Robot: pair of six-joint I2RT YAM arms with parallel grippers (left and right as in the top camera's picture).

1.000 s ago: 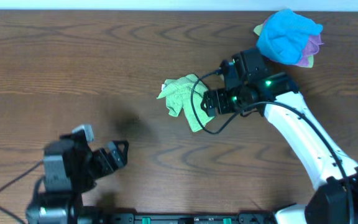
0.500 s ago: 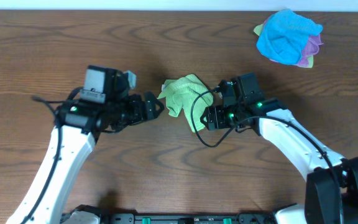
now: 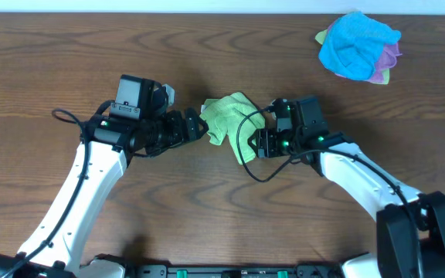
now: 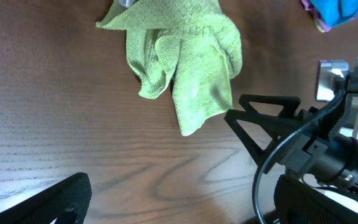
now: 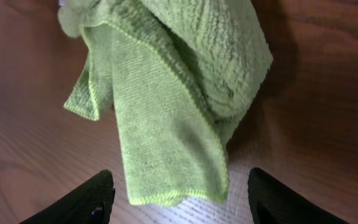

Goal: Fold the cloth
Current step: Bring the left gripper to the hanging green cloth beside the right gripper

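**Item 1: the cloth** (image 3: 229, 116). Light lime-green terry, crumpled in a loose heap. It lies on the brown wood-grain table (image 3: 68, 46) near the middle, slightly toward the far side. One flat flap trails toward the near edge, and its hemmed border shows in the right wrist view (image 5: 173, 155).

**Item 2: left gripper** (image 3: 199, 127). Sits just left of the heap and points right at it. Fingers spread wide, holding nothing. In the left wrist view the cloth (image 4: 191, 68) lies ahead of the open fingers, apart from them.

**Item 3: right gripper** (image 3: 250, 144). Sits just right of the heap, at the trailing flap. Fingers spread, one on each side of the flap's end. No pinch is visible.

**Item 4: blue cloth** (image 3: 358, 44). Bunched at the far right corner, well apart from the green one.

**Item 5: purple cloth** (image 3: 392, 58). Tucked under the blue cloth, only its right edge showing.
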